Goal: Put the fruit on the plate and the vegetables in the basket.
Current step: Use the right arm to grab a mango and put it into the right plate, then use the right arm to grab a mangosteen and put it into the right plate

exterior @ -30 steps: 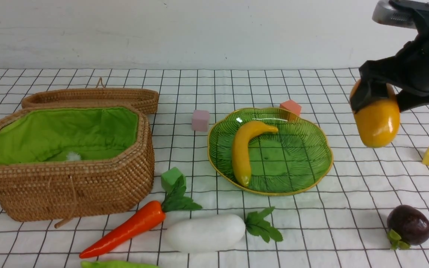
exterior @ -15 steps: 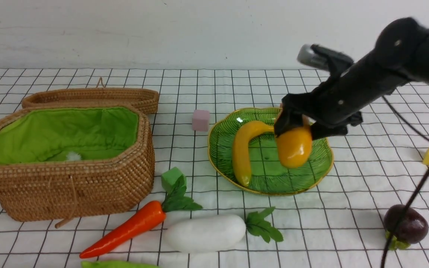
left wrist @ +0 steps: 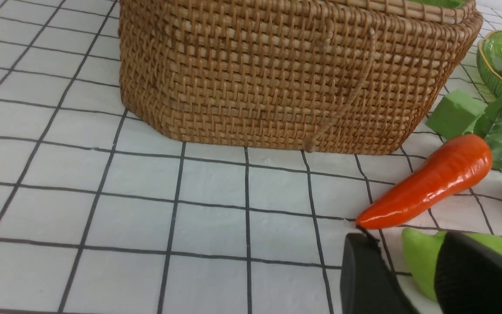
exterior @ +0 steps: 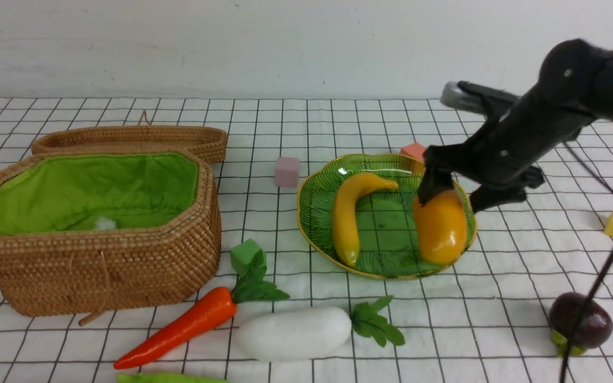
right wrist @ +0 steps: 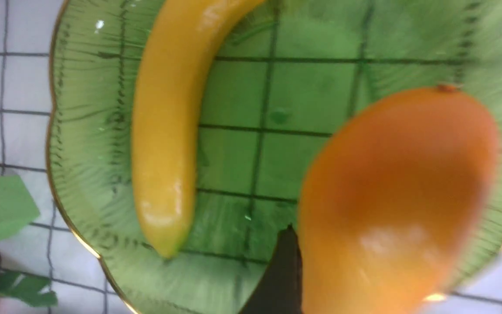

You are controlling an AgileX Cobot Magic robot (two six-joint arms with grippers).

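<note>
While right arm (exterior: 551, 111) slants down over plate (exterior: 386, 229) | right tool (exterior: 453, 199) splayed astride mango (exterior: 440, 234) | left tool (left wrist: 408, 240) hovers empty, pod (left wrist: 421, 261) beyond it

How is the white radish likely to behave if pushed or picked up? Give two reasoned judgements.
The radish looks smooth and glossy, so it may slip in a pinch. Its rounded body lies on its side and would probably roll if nudged across. Its thin leaves likely flop.
</note>
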